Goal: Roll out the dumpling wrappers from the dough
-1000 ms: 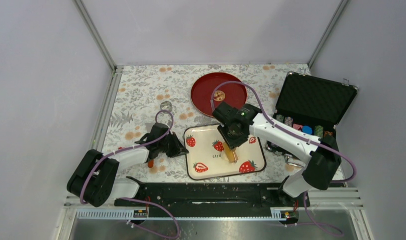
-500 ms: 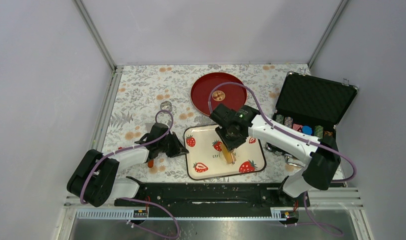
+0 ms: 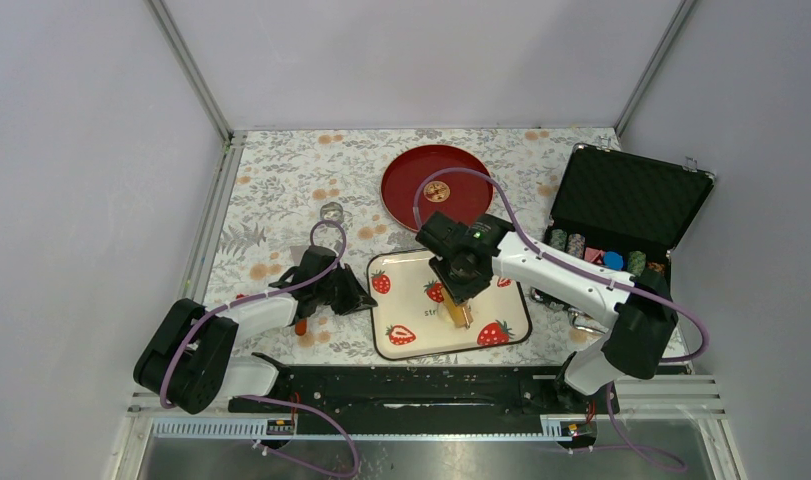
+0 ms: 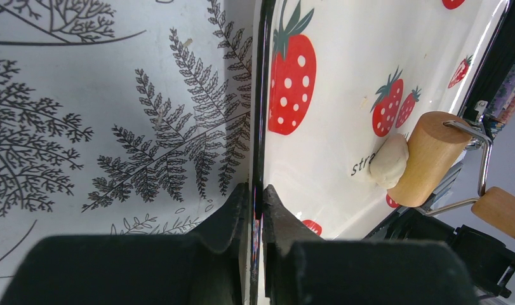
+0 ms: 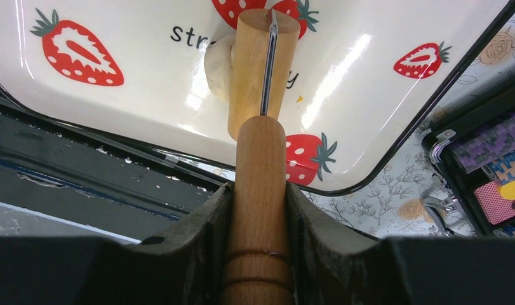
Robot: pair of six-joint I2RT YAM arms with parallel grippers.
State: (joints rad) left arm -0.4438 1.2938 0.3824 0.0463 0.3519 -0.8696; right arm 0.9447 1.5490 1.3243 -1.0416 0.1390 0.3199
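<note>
The dough (image 4: 389, 162) is a small off-white lump on the strawberry tray (image 3: 411, 290), and the wooden roller's drum (image 4: 430, 159) presses against its side. From the right wrist, the dough (image 5: 218, 67) peeks out left of the drum (image 5: 261, 70). My right gripper (image 5: 260, 187) is shut on the roller's handle (image 5: 260, 159) and hangs over the tray's middle (image 3: 459, 298). My left gripper (image 4: 258, 194) is shut on the tray's black left rim (image 4: 262, 114), at the tray's left edge (image 3: 359, 300). No dumpling wrappers are in view.
A red plate (image 3: 436, 185) lies behind the tray. At the right stands an open black case (image 3: 621, 200) holding poker chips. A small metal ring (image 3: 331, 211) sits on the floral cloth at the left. A black rail (image 3: 411, 385) runs along the near edge.
My right gripper has barely moved over the tray with the roller. The left arm has stayed put on the rim.
</note>
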